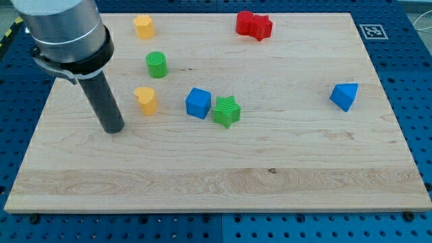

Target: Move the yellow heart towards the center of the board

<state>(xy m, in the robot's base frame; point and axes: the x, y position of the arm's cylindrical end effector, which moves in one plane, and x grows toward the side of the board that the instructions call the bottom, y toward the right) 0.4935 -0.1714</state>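
My tip (113,129) is set down on the table (202,182) at the view's left; it's the end of a straight dark rod under a grey cylindrical housing. Whether it's spread or pressed together can't be told, as only a solid rod end is shown. No block is touched by it.

The yellow heart (146,100) is found just to the view's right of my tip and slightly toward the view's top, near but w/ a gap of bare wood between. It's left of the table's middle.

Further right of my tip, beyond the heart, a blue cube (198,103) is seen, w/ a green star (227,111) just beside it, approx. touching at a corner. A green cylinder (156,64) is placed up and right of my tip, above the heart. A 2nd yellow block (144,27), shape not made out, is well apart toward the view's top. A red block (254,25), shape unclear, lies far up-right; a blue block (345,96), roughly triangular, far right.
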